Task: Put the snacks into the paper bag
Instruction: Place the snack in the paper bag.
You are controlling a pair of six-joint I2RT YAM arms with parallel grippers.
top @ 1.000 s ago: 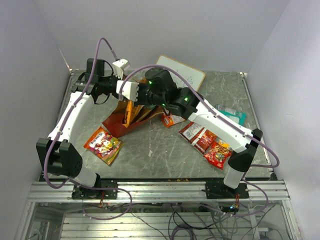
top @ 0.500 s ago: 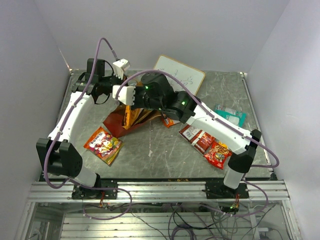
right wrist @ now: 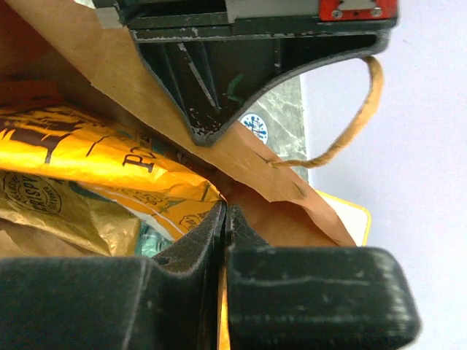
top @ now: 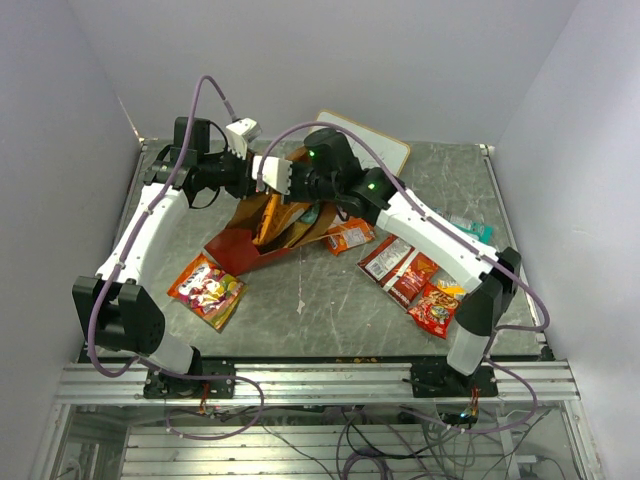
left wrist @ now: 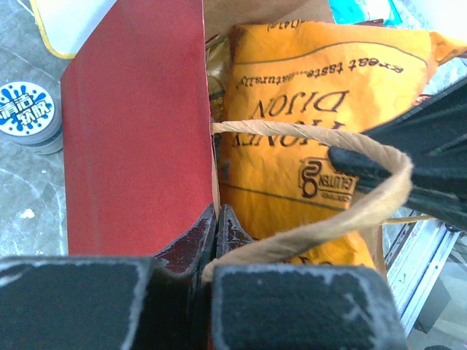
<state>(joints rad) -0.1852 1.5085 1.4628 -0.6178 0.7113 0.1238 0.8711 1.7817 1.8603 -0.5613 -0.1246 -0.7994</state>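
Note:
The paper bag (top: 232, 245), red outside and brown inside, lies tilted on the table with its mouth raised toward the back. My left gripper (top: 243, 175) is shut on the bag's red wall edge (left wrist: 139, 131), beside a loop handle (left wrist: 332, 215). My right gripper (top: 288, 184) is inside the bag's mouth, shut on a thin edge of the large orange chip bag (right wrist: 87, 157), which also shows in the left wrist view (left wrist: 314, 124). The brown inner wall (right wrist: 292, 211) lies just beyond the right gripper's fingertips. A teal packet (top: 311, 214) shows inside the bag.
Loose snacks lie on the table: an orange-red packet (top: 207, 290) at front left, a small orange one (top: 350, 236), two maroon packs (top: 398, 268), a red one (top: 436, 308), a teal one (top: 468, 226). The white board (top: 378, 142) lies behind the bag. A blue-white round cap (left wrist: 26, 111) sits near it.
My right gripper has moved right and back with the orange chip bag. The bag's mouth now stands wider. The left gripper has stayed in place on the rim.

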